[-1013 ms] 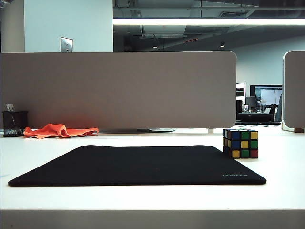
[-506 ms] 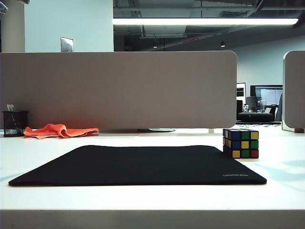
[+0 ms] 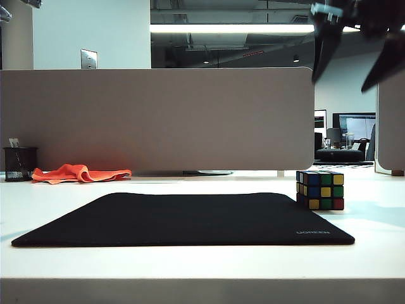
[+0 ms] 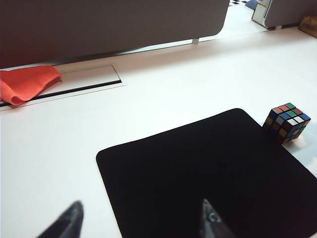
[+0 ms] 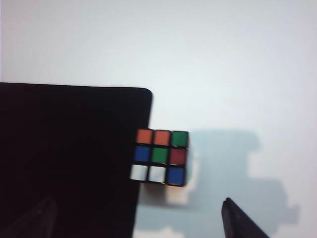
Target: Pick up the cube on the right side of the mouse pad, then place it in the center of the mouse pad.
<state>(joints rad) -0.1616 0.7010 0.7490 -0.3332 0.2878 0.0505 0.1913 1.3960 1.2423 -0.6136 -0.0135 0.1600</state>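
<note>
The cube (image 3: 319, 190) is small, with a black frame and mixed coloured stickers. It stands on the white table, touching the right edge of the black mouse pad (image 3: 183, 218) near its far corner. High above the cube hangs my right gripper (image 3: 340, 85), open and holding nothing. In the right wrist view the cube (image 5: 159, 157) sits ahead of the right gripper (image 5: 138, 201), beside the mouse pad (image 5: 64, 148). My left gripper (image 4: 141, 203) is open and holds nothing, over the near left part of the mouse pad (image 4: 198, 168). The cube (image 4: 287, 121) lies far off to its side.
A grey partition (image 3: 158, 120) closes off the back of the table, and a second panel (image 3: 391, 120) stands at the right. An orange cloth (image 3: 79, 173) and a black pen holder (image 3: 19, 163) lie at the back left. A narrow slot (image 4: 74, 82) runs along the table's rear.
My right gripper has come into the exterior view at the top right, above the cube, and a shadow has spread on the table beside the cube. Cube and mouse pad have not moved.
</note>
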